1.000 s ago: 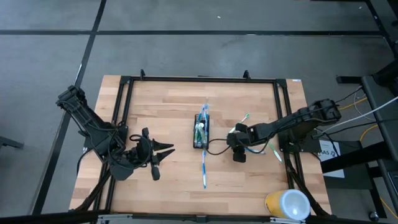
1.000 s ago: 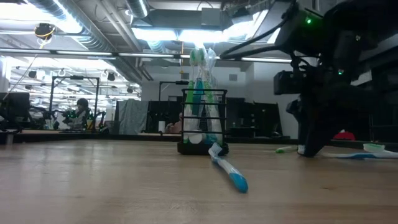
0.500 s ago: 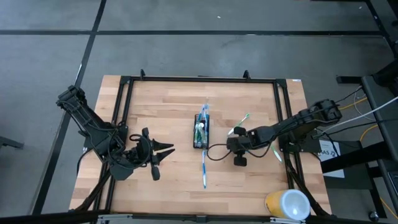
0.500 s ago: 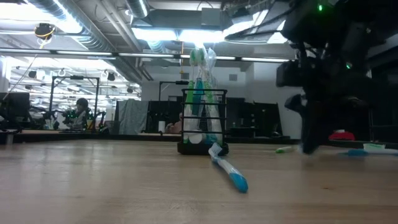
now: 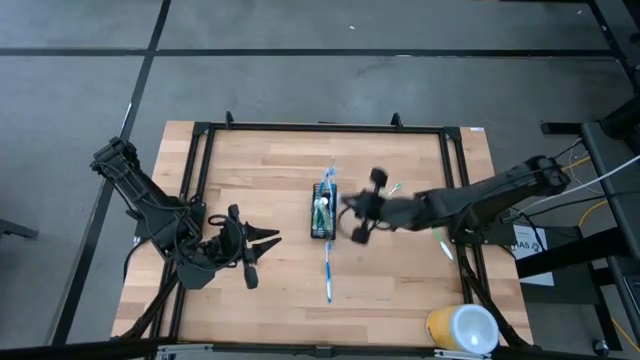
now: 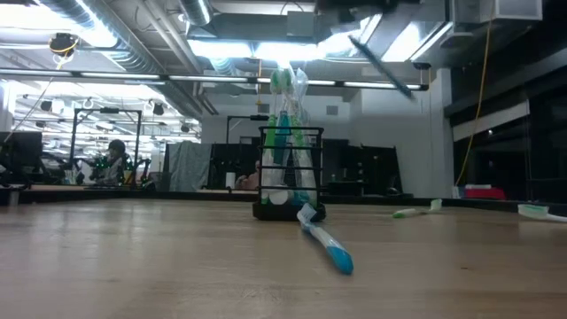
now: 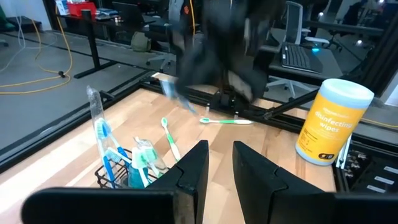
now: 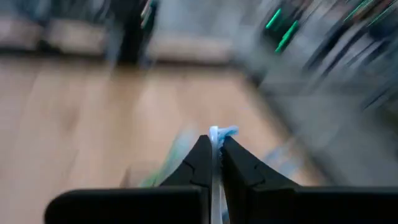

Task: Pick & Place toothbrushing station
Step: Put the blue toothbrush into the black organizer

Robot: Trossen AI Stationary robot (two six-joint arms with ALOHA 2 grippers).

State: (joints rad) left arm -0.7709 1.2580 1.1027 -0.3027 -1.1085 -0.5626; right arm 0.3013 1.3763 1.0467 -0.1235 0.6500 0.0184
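Note:
The toothbrushing station is a black mesh holder (image 5: 322, 212) (image 6: 290, 182) standing mid-table, with several toothbrushes upright in it. My right gripper (image 5: 350, 212) (image 8: 214, 146) hovers high beside the holder's right side, shut on a blue-white toothbrush (image 8: 219, 132). A blue toothbrush (image 5: 328, 270) (image 6: 326, 244) lies flat in front of the holder. A green one (image 6: 416, 211) (image 7: 225, 121) lies to its right. My left gripper (image 5: 264, 241) (image 7: 221, 168) waits at the left, slightly open, with nothing between its fingers. My right gripper pinches the blue-white toothbrush between its two fingers. The thin white shaft (image 8: 215, 163) runs along the gap, and a blue-white end (image 8: 224, 131) sticks out past the fingertips. The brush is lifted clear of the table. Blur hides the rest.
A yellow-and-white wipes canister (image 5: 462, 328) (image 7: 333, 121) stands at the near right corner. Another toothbrush (image 5: 441, 245) (image 6: 540, 211) lies by the right edge. A black frame (image 5: 320, 127) borders the table.
My right gripper has risen quickly from the table at the right and swung toward the holder, tipping from steeply downward to nearly level. The blue-white toothbrush that lay by it is lifted clear.

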